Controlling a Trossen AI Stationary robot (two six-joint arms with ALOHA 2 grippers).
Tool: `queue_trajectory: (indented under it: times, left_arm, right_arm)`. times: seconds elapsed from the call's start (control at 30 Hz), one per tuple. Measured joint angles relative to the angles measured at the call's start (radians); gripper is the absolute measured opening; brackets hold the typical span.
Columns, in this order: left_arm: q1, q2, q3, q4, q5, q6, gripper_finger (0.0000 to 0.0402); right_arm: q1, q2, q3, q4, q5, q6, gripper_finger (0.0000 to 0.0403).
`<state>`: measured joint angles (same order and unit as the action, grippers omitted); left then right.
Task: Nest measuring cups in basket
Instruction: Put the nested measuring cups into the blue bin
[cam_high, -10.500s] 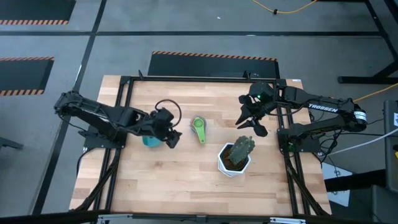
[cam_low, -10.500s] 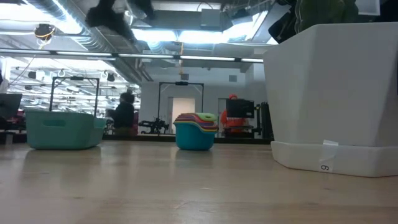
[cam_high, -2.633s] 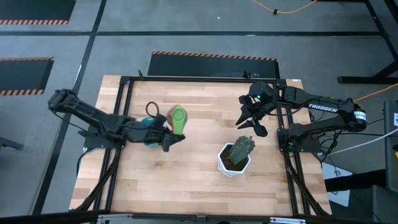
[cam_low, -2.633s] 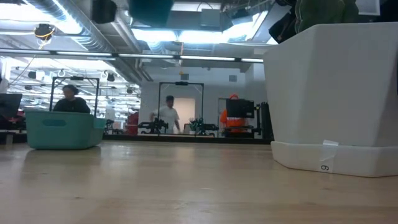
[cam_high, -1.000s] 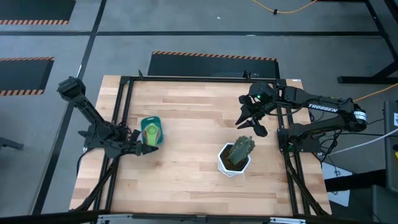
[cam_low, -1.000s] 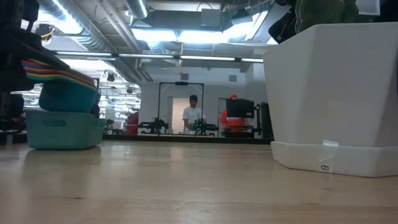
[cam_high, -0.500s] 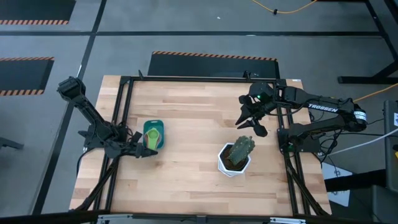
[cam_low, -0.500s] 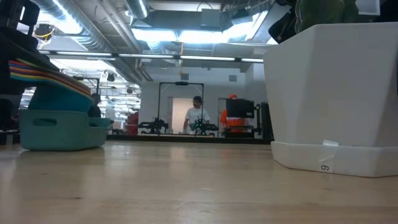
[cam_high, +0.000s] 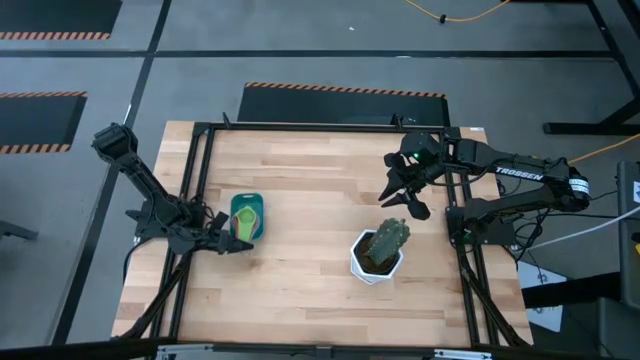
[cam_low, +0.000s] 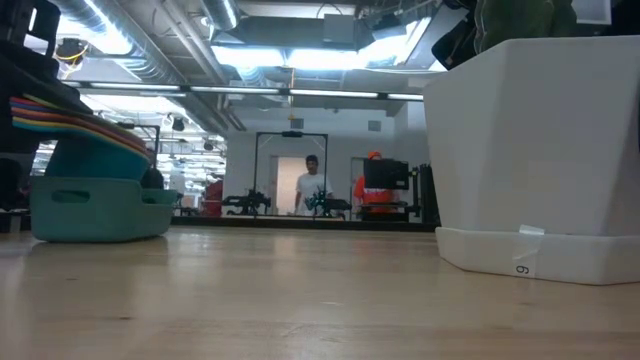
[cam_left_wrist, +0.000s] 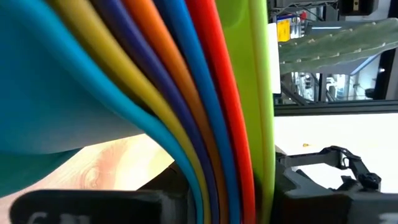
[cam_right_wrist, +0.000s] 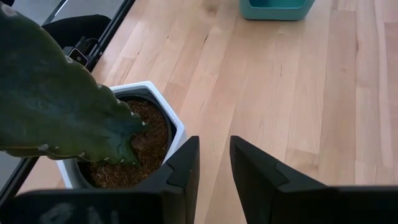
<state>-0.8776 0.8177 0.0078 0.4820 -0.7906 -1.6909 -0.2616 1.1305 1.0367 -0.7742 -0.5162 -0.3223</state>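
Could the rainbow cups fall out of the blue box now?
Maybe. The measuring cups sit tilted in the basket, not flat, so they could tip out if bumped. The left gripper is shut on the measuring cups' handles; pulling away carelessly might drag the basket, which stands near the table's left edge. The right gripper waits open above the cactus pot.
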Motion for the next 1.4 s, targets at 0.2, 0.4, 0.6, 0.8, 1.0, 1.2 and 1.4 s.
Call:
queue_trajectory:
  times: [0.2, 0.4, 0.6, 0.8, 1.0, 1.2, 1.4]
  left_arm:
    - [0.000, 0.000, 0.000, -0.003, 0.000, -0.002, 0.0115]
    - [0.000, 0.000, 0.000, -0.004, 0.000, -0.002, 0.0137]
    - [0.000, 0.000, 0.000, -0.021, 0.000, -0.001, 0.0136]
    - [0.000, 0.000, 0.000, -0.027, 0.027, -0.002, 0.0135]
    - [0.000, 0.000, 0.000, -0.029, 0.052, -0.002, 0.0135]
    - [0.000, 0.000, 0.000, -0.011, 0.050, -0.010, 0.0135]
    - [0.000, 0.000, 0.000, -0.018, 0.054, -0.009, 0.0135]
  right_arm:
    - [0.000, 0.000, 0.000, 0.000, 0.000, 0.000, 0.0094]
    - [0.000, 0.000, 0.000, 0.000, 0.000, 0.000, 0.0094]
    - [0.000, 0.000, 0.000, 0.000, 0.000, 0.000, 0.0094]
    - [0.000, 0.000, 0.000, 0.000, 0.000, 0.000, 0.0094]
    - [0.000, 0.000, 0.000, 0.000, 0.000, 0.000, 0.0094]
    - [0.000, 0.000, 0.000, 0.000, 0.000, 0.000, 0.0094]
    - [0.000, 0.000, 0.000, 0.000, 0.000, 0.000, 0.0094]
